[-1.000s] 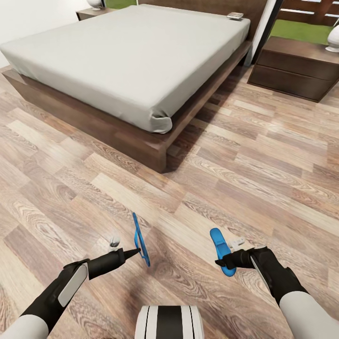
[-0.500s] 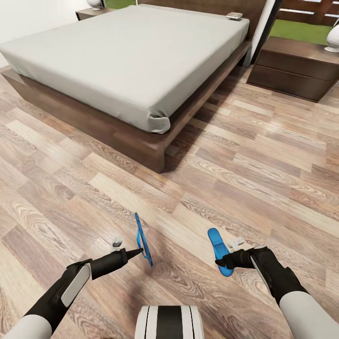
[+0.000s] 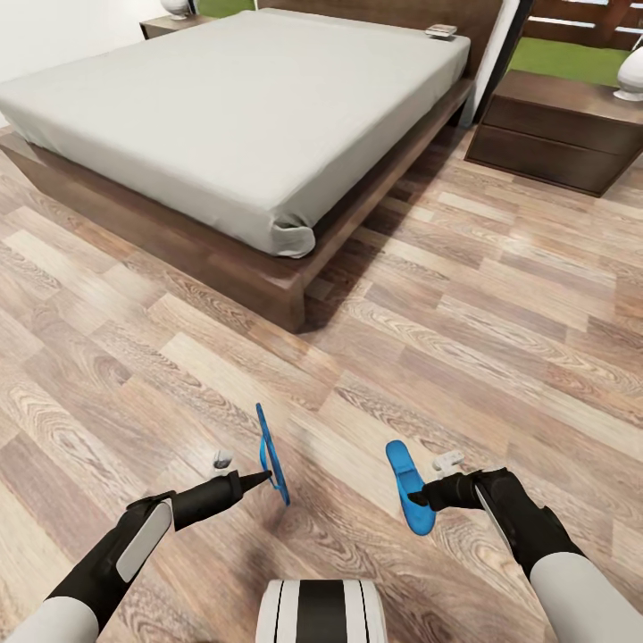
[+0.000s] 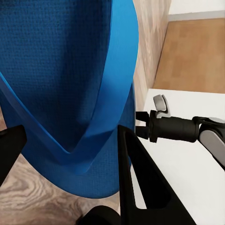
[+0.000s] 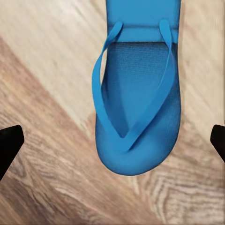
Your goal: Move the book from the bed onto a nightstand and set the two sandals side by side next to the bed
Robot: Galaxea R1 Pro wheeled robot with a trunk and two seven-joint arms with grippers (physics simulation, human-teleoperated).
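My left gripper (image 3: 259,479) is shut on one blue sandal (image 3: 269,452), which hangs edge-on above the floor. In the left wrist view that sandal (image 4: 70,70) sits between the two black fingers (image 4: 140,187). The other sandal (image 3: 405,484) lies flat on the planks, straps up, and my right gripper (image 3: 429,494) is open just above its near end. In the right wrist view this sandal (image 5: 138,117) lies between widely spread fingertips (image 5: 9,145). The bed (image 3: 241,116) stands ahead to the left. The book (image 3: 442,30) lies on the bed's far corner by the headboard. One nightstand (image 3: 554,125) stands right of the bed and a second nightstand (image 3: 165,24) stands at its far left.
Wood-plank floor (image 3: 500,339) stretches between me and the bed's dark frame corner (image 3: 290,299). A white lamp base (image 3: 632,76) stands on the right nightstand. A dark-framed window (image 3: 572,45) behind it shows grass and a fence. The top of my trunk (image 3: 321,612) shows at the head view's lower edge.
The whole view has shifted, with bed and floor sliding slightly left and down. The right sandal slid with the floor under my right gripper. The left sandal stayed in my left gripper.
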